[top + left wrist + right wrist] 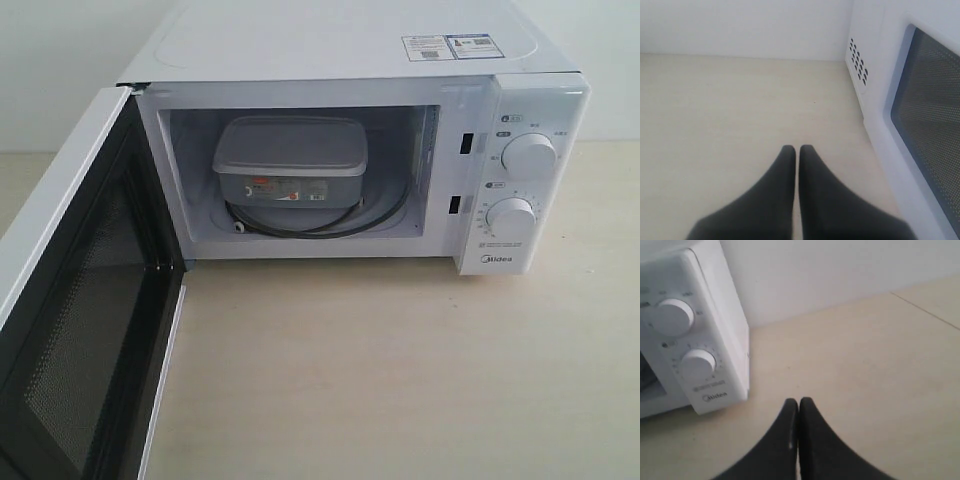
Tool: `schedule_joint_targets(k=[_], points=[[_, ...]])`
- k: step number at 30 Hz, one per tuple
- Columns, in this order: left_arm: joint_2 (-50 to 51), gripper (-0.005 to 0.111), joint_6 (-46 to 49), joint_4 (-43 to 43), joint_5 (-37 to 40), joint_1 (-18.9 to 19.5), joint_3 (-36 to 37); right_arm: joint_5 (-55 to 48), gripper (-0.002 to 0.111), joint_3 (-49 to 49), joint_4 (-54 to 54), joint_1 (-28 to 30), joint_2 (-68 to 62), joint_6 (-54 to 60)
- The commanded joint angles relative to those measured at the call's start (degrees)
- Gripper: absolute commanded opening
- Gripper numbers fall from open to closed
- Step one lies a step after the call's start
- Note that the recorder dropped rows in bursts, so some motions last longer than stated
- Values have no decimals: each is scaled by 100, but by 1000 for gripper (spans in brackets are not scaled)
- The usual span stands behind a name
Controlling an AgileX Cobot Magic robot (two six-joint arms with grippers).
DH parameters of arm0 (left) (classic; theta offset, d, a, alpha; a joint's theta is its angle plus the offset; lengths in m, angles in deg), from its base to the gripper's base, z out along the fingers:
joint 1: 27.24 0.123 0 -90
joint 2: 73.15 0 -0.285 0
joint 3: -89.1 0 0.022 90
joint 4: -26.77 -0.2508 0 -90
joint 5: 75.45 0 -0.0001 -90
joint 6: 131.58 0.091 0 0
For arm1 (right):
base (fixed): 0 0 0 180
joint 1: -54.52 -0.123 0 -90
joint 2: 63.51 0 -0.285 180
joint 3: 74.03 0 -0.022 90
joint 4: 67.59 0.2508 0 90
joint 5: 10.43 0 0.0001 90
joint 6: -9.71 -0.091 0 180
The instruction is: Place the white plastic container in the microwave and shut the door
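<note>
- Pale wood-grain tabletop (400, 370) carries the whole scene, and a plain white wall (60, 70) stands behind it.
- Far left: the door (90, 330) is swung wide open on its left-side hinge. Its black mesh inner face is turned toward the cavity.
- Left gripper (797, 149), seen in the left wrist view: the two dark fingers are pressed together with only a hairline slit between them, and they hold nothing. The gripper hangs over bare tabletop just beside the outer face of the door, where the dark window shows. A block of vent holes (858, 61) sits on the white panel beyond.
- Centre: the microwave (350, 50) stands on the tabletop with its cavity exposed.
- The white plastic container (290, 150) rests upright inside the cavity, left of centre, with its lid on. Its red-and-dark label (285, 187) faces the opening. A dark ring (300, 230) lies on the cavity floor beneath and in front of it.
- Right: the control panel carries the upper dial (528, 153) directly above the lower dial (512, 215). Stickers (447, 46) lie on the top surface toward the right.
- Right gripper (798, 402), seen in the right wrist view: the fingers are fully closed, tips touching, and empty. It hangs over bare tabletop near the microwave's right front corner, not touching it.
</note>
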Motion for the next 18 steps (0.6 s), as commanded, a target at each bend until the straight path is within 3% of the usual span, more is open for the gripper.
schedule_joint_targets(k=[1,4,10,18], points=[[-16,4,31,-12,-37,9,3,-202,0,22,-1942,18,30,-2163],[-16,4,31,-12,-37,9,3,-157,0,22,-2795,18,30,-2939],[-16,4,31,-12,-37,9,3,-150,0,22,-2793,18,30,-1716],[-16,4,31,-12,-37,9,3,-191,0,22,-2604,18,30,-1861]])
